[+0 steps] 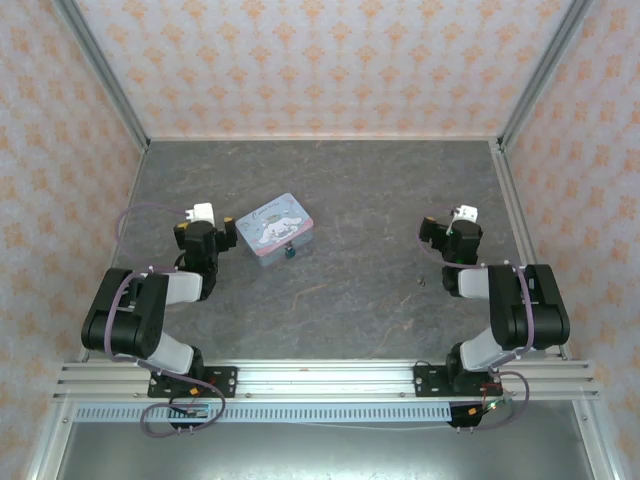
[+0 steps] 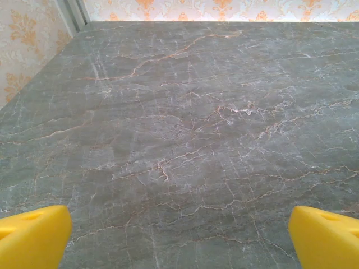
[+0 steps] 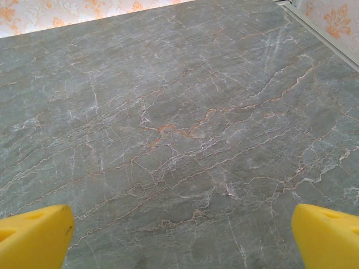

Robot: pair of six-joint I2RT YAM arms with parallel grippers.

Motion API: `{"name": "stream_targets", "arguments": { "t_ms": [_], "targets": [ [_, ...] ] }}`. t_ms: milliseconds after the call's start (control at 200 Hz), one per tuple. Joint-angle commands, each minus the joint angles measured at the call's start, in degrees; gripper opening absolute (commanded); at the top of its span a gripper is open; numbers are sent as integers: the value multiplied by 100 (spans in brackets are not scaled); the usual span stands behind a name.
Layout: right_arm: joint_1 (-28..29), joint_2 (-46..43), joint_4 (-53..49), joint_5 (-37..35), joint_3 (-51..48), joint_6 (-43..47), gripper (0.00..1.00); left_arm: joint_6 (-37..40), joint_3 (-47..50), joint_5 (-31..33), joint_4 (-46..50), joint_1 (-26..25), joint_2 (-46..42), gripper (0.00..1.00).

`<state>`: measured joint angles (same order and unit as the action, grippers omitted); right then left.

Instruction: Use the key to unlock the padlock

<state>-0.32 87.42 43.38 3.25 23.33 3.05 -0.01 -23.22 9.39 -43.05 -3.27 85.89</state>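
The tiny teal padlock [image 1: 289, 252] hangs at the near edge of a pastel cartoon tin box [image 1: 273, 227] left of the table's middle. The key [image 1: 421, 282] is a dark speck lying on the table, just left of my right arm. My left gripper [image 1: 200, 225] sits left of the tin, drawn back over its arm. In the left wrist view, the left gripper [image 2: 179, 240] is open, yellow fingertips [image 2: 33, 235] far apart over bare stone. My right gripper [image 1: 455, 230] rests behind the key. It too stands open [image 3: 179, 240], with nothing between its yellow fingertips [image 3: 325, 235].
The grey marble tabletop [image 1: 360, 190] is closed in by patterned walls at the back and both sides, with metal posts in the far corners. An aluminium rail [image 1: 320, 380] carrying the arm bases runs along the near edge.
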Motion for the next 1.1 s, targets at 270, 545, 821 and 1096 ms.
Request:
{"name": "stream_targets", "arguments": {
  "t_ms": [270,545,821,1096],
  "targets": [
    [7,-21,114,16,66,-60,99,-15,-113,36,44,-15,-19,100],
    [-3,-23,110,16,58,-65,99,-14,-121,28,52,-16,-19,100],
    [-3,-700,-475,-509,74,-262,99,-154,-377,431,1386,-11,-1254,100],
    [-3,-2057,-3014,-503,760,-1019,99,-723,-1377,482,3937,-16,-2714,100]
  ]
}}
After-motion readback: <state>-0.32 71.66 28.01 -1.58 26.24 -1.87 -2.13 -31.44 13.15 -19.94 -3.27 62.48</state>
